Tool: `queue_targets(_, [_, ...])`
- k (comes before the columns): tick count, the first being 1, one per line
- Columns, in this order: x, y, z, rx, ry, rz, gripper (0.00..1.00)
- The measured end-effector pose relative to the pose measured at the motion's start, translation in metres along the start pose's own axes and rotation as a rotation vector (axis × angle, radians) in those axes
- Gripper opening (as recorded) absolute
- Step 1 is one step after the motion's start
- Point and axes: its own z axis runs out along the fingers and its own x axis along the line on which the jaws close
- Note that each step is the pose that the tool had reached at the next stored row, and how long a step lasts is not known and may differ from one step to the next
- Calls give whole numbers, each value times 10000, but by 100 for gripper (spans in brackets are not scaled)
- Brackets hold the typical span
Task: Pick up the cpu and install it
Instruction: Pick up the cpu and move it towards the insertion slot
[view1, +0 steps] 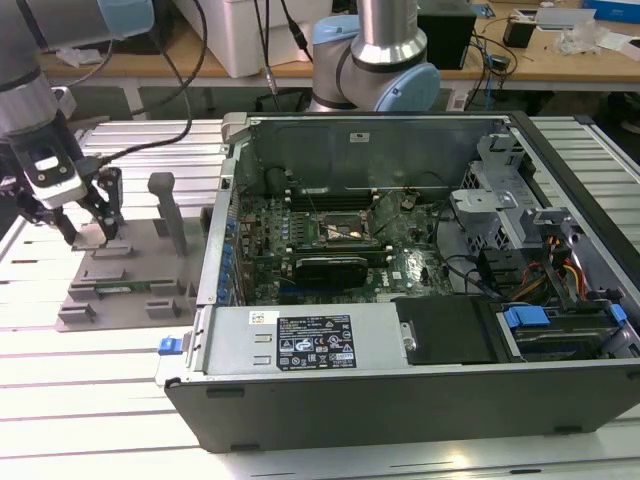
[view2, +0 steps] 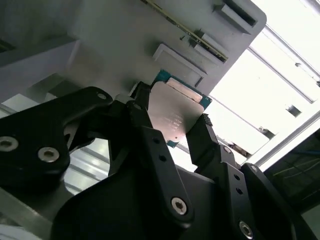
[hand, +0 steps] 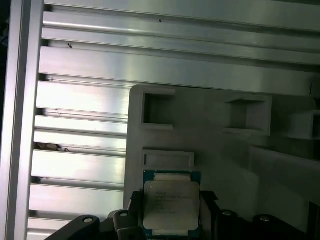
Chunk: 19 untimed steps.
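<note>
Silvery-grey metal topped the cpu (view2: 175, 112), which sat pinched between the 2 black fingers (view2: 150, 135) of the gripper (view2: 172, 114). One finger pressed each opposite edge, so the grasp was clenched on the chip. The first wrist view gave the same hold from above: the cpu (hand: 171, 202) showed its green rim between the gripper's (hand: 171, 212) dark tips. Just under it lay the grey plastic tray (hand: 220, 160) with its shallow square pockets (whether the chip had cleared the tray surface could not be told).

In the exterior view the gripper (view1: 90, 232) hung low over the far corner of that tray (view1: 120, 290), at the exterior view's left, close beside an upright grey post (view1: 165, 205). The tray rested on a slatted aluminium table (view1: 80, 380).

Further toward the exterior view's right stood an open computer case (view1: 330, 410), well apart from the gripper. Its green motherboard (view1: 300, 240) was exposed, with the black socket frame (view1: 345, 230) near the middle. Behind the case rose a grey and pale blue arm joint (view1: 385, 60), and beyond that ran a wooden bench (view1: 150, 65) strung with cables.
</note>
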Motion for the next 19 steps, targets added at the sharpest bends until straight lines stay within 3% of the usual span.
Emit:
queue_targets(10, [-11,-7,-465,0,1,0,54])
queue_targets(13, [-17,-10,-715,3,0,-1,54])
queue_targets(15, [-19,-10,-810,10,2,0,54])
queue_targets(19, [-27,-14,-1149,25,3,-1,54])
